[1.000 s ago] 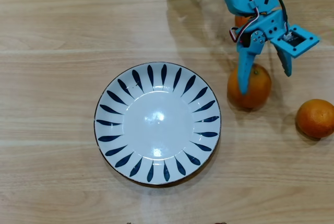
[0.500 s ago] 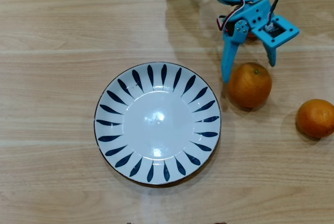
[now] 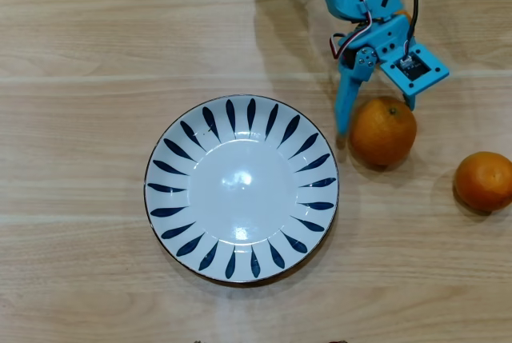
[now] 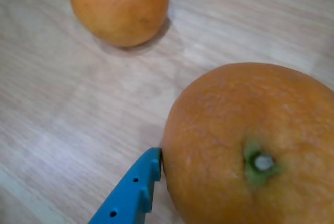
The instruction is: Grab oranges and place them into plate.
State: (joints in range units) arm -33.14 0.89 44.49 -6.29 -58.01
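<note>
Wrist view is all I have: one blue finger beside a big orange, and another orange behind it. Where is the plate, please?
Observer: In the overhead view the plate lies left of the big orange, apart from it.
Operator: Is anything on it?
Observer: No, it holds nothing.
Operator: Is the other finger of the pincer also at this orange?
Observer: Yes, the pincer stands open with one finger on each side of that orange.

A: What is seen besides?
B: A light wooden tabletop (image 3: 80, 39) with long pale plank grain is shown in the overhead view.
A: And in the wrist view?
B: The same grained tabletop (image 4: 78, 109) is seen.
</note>
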